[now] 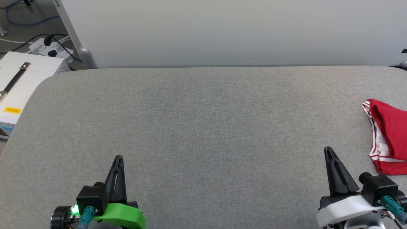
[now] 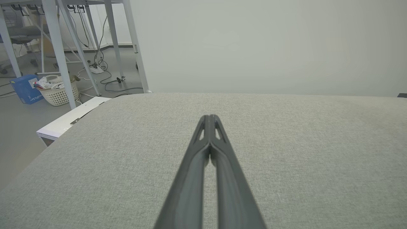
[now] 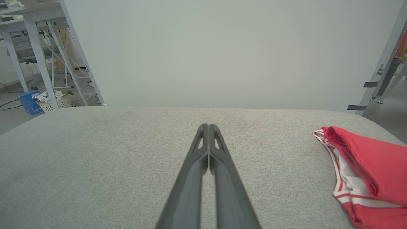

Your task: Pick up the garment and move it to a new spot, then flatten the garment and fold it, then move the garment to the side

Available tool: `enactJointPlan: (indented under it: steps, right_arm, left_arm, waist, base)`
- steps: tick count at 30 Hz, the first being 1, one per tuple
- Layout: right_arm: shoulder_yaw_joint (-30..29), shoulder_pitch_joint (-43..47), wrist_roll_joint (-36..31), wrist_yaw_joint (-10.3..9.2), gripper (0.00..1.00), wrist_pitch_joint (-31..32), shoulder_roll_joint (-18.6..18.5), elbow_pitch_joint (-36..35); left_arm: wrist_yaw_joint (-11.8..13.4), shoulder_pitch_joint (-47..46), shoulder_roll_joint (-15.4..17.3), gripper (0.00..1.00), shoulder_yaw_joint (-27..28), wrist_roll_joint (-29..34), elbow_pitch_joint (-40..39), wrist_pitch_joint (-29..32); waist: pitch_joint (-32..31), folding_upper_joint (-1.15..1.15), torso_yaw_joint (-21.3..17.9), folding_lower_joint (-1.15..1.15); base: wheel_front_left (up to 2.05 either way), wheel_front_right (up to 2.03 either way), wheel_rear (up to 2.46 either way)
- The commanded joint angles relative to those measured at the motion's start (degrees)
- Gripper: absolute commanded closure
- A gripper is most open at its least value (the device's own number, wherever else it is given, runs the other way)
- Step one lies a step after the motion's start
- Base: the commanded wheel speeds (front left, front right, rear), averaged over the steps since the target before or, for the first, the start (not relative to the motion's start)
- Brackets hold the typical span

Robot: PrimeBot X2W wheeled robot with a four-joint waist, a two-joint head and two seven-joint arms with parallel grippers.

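The garment (image 1: 389, 140) is a red shirt with white and red-striped trim, lying folded at the right edge of the grey padded table (image 1: 203, 127); in the right wrist view the garment (image 3: 365, 168) sits to the right. My right gripper (image 1: 329, 149) is shut and empty near the front edge, a short way left of the garment and apart from it; its tips (image 3: 208, 125) meet. At the lower left my left gripper (image 1: 119, 157) is shut too, holding nothing, its fingers (image 2: 210, 117) pressed together over bare cloth.
A white panel (image 1: 222, 31) stands behind the table. A white box with a black handle (image 1: 19, 79) and a power strip with cables (image 1: 51, 47) are off the table's left. Table legs and a laundry basket (image 2: 58, 92) stand on the floor beyond.
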Motion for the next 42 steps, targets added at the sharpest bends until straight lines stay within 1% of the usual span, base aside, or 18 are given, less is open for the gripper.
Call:
enactJointPlan:
  steps: [1, 42]
  right_arm:
    - [-0.1, -0.6, -0.7, -0.01, 1.0, 0.3, 0.1, 0.0]
    - [-0.2, -1.9, -3.4, -0.03, 1.0, 4.6, 0.3, 0.1]
  left_arm:
    - [0.1, -0.6, -0.1, 1.0, 0.2, 0.6, -0.3, 0.3]
    - [0.4, -1.9, -0.4, 1.0, 0.7, 2.3, -1.1, 5.0]
  waist:
    - [0.0, 0.0, 0.0, 0.0]
    - [-0.5, 0.0, 0.1, 0.0]
  base:
    - [0.0, 0.0, 0.0]
    - [0.0, 0.0, 0.0]
